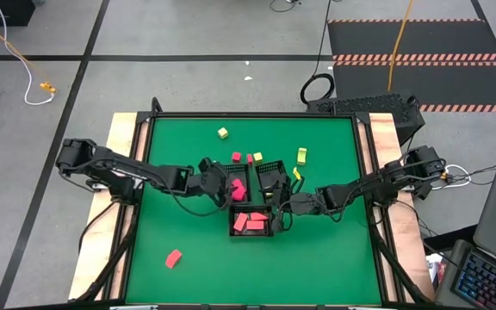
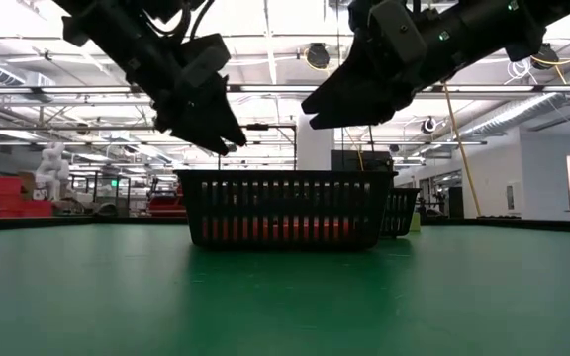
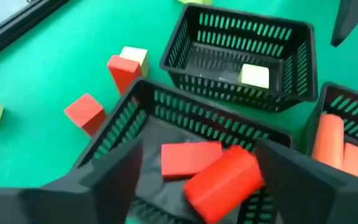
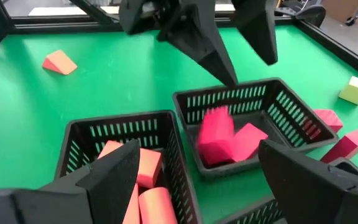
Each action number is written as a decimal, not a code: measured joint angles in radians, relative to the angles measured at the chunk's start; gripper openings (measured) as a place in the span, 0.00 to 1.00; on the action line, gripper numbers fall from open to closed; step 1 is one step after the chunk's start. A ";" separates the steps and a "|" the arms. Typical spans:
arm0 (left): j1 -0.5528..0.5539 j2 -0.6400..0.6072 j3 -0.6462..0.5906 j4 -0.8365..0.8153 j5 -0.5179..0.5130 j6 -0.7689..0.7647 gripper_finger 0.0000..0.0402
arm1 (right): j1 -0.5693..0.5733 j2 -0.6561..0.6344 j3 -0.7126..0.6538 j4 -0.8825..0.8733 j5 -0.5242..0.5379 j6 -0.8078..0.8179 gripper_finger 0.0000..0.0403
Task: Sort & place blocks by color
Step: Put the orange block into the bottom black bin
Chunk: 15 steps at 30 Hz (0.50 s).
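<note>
My left gripper (image 3: pixel 197 152) is open above a black mesh tray (image 1: pixel 239 189). A red round block (image 3: pixel 222 180) shows between and below its fingers, clear of both, beside a flat red block (image 3: pixel 190 157) on the tray floor. In the right wrist view this block (image 4: pixel 215 134) is blurred inside that tray, under the left gripper (image 4: pixel 232 59). My right gripper (image 4: pixel 197 168) is open above the near tray (image 1: pixel 251 222), which holds several red blocks (image 4: pixel 145 171). A third tray (image 3: pixel 241 62) holds one pale yellow block (image 3: pixel 254 76).
Loose blocks lie on the green mat: yellow-green ones (image 1: pixel 222 133) (image 1: pixel 301 155) (image 1: pixel 297 173), red ones (image 1: pixel 236 157) (image 1: pixel 250 158) with a yellow one (image 1: pixel 257 157) beside them, and a red one (image 1: pixel 173 257) near the front left. The three trays stand close together mid-table.
</note>
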 joint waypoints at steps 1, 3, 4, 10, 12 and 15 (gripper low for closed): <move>0.000 -0.015 0.000 -0.007 0.009 0.000 0.84 | 0.000 0.000 0.000 -0.002 0.000 0.000 0.79; 0.000 -0.047 0.001 0.000 0.052 -0.012 0.89 | 0.000 0.000 0.000 -0.014 0.000 0.000 0.79; -0.004 -0.073 0.001 -0.027 0.078 -0.020 0.91 | 0.000 0.000 0.000 -0.025 0.000 0.000 0.79; -0.096 -0.199 0.000 -0.155 0.199 -0.120 0.90 | 0.000 0.000 0.000 -0.094 -0.001 0.028 0.79; -0.156 -0.215 0.001 -0.207 0.201 -0.162 0.87 | 0.000 0.000 0.000 -0.107 -0.001 0.031 0.79; -0.250 -0.223 0.001 -0.248 0.202 -0.225 0.81 | 0.000 0.000 0.000 -0.100 -0.001 0.031 0.79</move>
